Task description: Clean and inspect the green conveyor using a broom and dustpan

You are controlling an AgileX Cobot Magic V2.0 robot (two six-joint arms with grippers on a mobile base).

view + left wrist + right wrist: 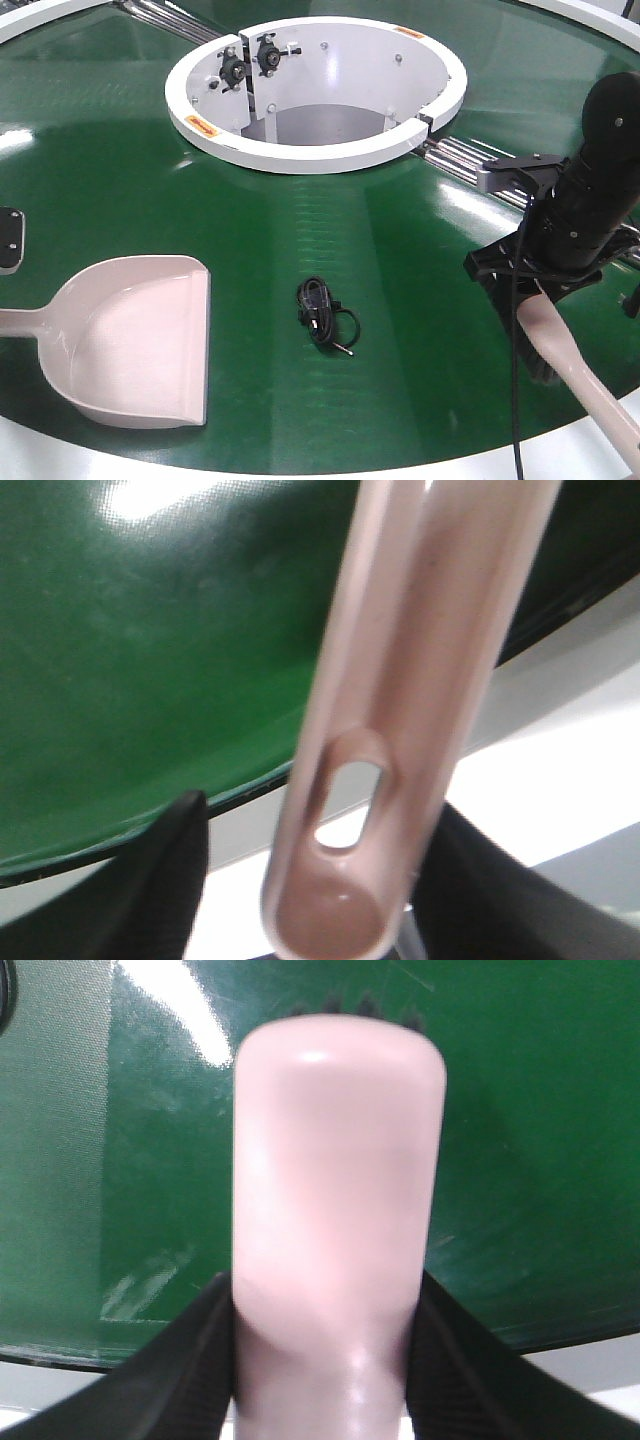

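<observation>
The green conveyor fills the front view. The pale dustpan lies on it at the lower left, mouth facing right, its handle running off the left edge. In the left wrist view the slotted handle end of the dustpan sits inside my open left gripper, with a gap to the left finger. At the right my right gripper is shut on the broom. Both fingers press the broom's handle, and its black bristles point down at the belt.
A small coiled black cable lies on the belt between dustpan and broom. The white hub ring stands behind, with silver rollers to its right. The white outer rim runs along the near edge.
</observation>
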